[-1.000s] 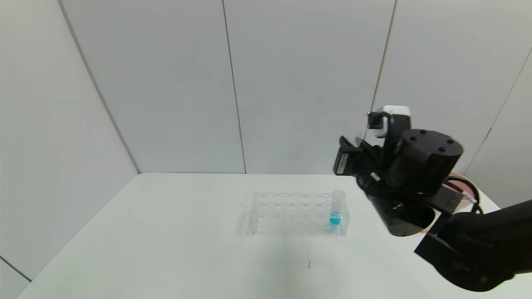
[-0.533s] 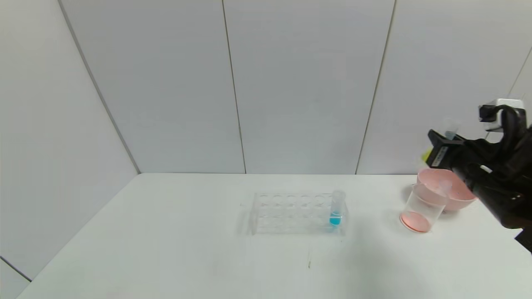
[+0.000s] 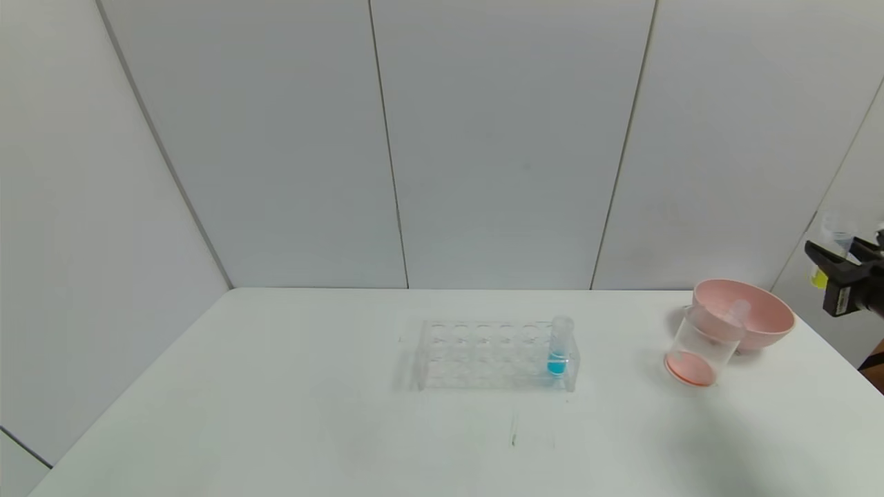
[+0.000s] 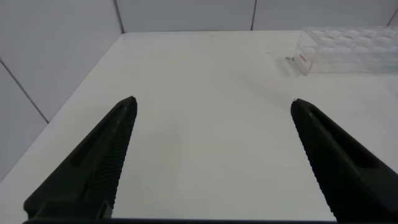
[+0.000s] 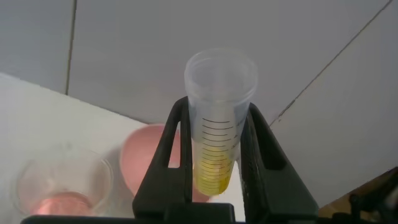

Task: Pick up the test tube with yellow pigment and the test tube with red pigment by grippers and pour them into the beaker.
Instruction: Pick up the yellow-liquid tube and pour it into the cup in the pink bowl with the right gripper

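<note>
R claw [image 5: 214, 180] is clamped on the yellow tube [image 5: 219, 118]: fingers [image 5: 171, 155] pressed vs both sides of the tube, which stands upright between them, rim above the fingertips, yellow liquid in the lower part, printed grad. marks on the wall. In the head view this claw [image 3: 839, 273] sits at the far R edge, raised off the table [image 3: 276, 414], w/ the tube [image 3: 825, 259] poking up from it and a bit of yellow showing at the bottom.

Below & just inboard of the R claw: the beaker [image 3: 697, 348], clear, tilted in the head view, w/ red-orange liquid at its base. A 2nd tube [image 3: 733, 312] seems to lean at the beaker's rim; contents can't be made out. Right wrist view shows the beaker [image 5: 62, 186] under the claw, to one side, pinkish liquid in it. Just behind the beaker, touching or nearly so, is the pink bowl [image 3: 749, 317], closer under the claw than the beaker.

Well apart from the R claw, toward table centre: clear rack [image 3: 483, 352] w/ one blue tube [image 3: 559, 348] upright in its end slot nearest the claw; other slots look bare.

L claw [image 4: 214, 155]: wide open, nothing between the fingers [image 4: 93, 162], held well above the table's near-L part. Rack [image 4: 348, 50] lies ahead of it, off to one side, well apart.
</note>
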Action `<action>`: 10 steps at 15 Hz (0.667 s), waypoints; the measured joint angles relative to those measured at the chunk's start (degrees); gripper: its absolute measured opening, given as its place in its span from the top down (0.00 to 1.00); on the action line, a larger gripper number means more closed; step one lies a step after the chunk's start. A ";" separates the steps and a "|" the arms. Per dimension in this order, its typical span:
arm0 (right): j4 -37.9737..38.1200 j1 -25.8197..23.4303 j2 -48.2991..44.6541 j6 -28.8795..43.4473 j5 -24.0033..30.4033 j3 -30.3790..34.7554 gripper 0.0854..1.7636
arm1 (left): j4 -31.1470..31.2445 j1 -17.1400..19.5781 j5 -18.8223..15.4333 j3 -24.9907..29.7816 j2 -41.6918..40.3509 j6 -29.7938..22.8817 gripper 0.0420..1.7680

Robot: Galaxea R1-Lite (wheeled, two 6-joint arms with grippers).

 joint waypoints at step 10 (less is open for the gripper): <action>-2.19 -1.00 6.91 -30.22 5.34 1.15 0.75 | 0.00 0.00 0.00 0.00 0.00 0.00 0.00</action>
